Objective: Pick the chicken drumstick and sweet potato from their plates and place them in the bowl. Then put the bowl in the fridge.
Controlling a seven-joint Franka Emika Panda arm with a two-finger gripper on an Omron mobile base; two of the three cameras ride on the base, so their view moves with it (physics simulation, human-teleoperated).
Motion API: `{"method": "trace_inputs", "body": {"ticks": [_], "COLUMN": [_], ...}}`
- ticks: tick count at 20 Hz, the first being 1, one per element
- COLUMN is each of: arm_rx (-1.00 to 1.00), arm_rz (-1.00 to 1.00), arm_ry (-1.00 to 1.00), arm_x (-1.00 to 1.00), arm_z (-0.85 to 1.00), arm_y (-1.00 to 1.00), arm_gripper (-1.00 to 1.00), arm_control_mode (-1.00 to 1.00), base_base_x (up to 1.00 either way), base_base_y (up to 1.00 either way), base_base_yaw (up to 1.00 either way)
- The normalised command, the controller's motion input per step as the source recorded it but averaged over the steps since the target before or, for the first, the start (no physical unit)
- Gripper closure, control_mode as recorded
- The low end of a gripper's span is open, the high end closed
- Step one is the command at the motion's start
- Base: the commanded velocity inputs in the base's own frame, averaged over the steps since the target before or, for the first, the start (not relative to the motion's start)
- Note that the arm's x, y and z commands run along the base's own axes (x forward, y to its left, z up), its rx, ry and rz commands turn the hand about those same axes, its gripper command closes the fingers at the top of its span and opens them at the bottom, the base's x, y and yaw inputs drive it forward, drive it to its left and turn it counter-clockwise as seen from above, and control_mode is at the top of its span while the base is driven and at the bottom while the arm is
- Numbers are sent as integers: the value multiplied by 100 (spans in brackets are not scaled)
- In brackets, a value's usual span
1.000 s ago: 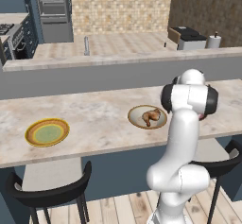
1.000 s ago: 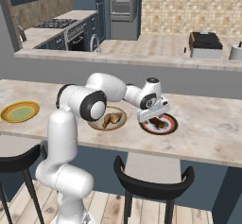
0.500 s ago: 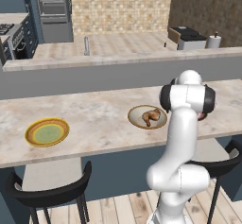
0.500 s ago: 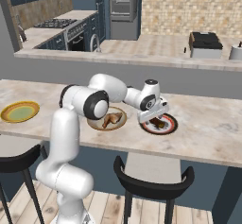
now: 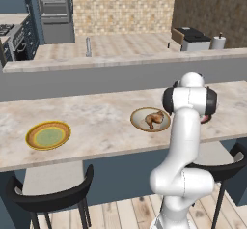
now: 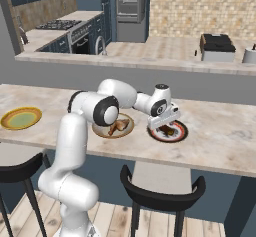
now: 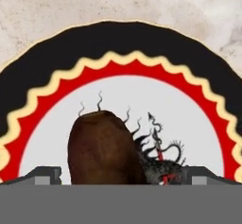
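Note:
In the hand view the sweet potato (image 7: 104, 147), a smooth dark reddish-brown lump, lies on a plate (image 7: 123, 43) with a black rim, a red zigzag ring and a white centre. My gripper (image 7: 122, 176) is open, with one fingertip on each side of the potato's near end. In the right base view the gripper (image 6: 162, 126) hangs low over that plate (image 6: 180, 137), where the sweet potato (image 6: 170, 130) shows beside the fingers. The chicken drumstick (image 5: 154, 118) (image 6: 118, 126) lies on the beige plate (image 5: 137, 122) (image 6: 100, 133), just left of the potato's. My arm hides most of the potato's plate (image 5: 209, 119) in the left base view.
An empty yellow-rimmed bowl (image 5: 48, 135) (image 6: 20, 118) sits far left on the marble counter (image 5: 96, 112). Black stools (image 6: 160, 193) (image 5: 48, 196) stand below the counter's front edge. A raised grey ledge runs behind it. A tall steel fridge (image 6: 131, 3) stands at the back.
The hand has sunk a little toward the red-and-black plate. Its jaws stayed open and nothing else moved.

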Motion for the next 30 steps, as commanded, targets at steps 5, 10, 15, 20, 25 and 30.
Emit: {"method": "trace_inputs", "body": {"ticks": [5,10,15,20,25,30], "arm_rx": [0,0,0,0,4,5], "arm_rz": [0,0,0,0,0,0], "arm_ry": [6,3,8,1,0,0], "arm_x": [7,-3,-12,-20,-24,-31], "arm_z": [-8,-4,-7,0,23,38], "arm_y": [-12,-2,4,5,19,38], "arm_gripper": [-100,-100,100,100,100,100], "arm_control_mode": [-100,-100,-100,-100,-100,-100], "base_base_x": [0,0,0,0,0,0], "base_base_y": [0,0,0,0,0,0], "base_base_yaw": [0,0,0,0,0,0]}}
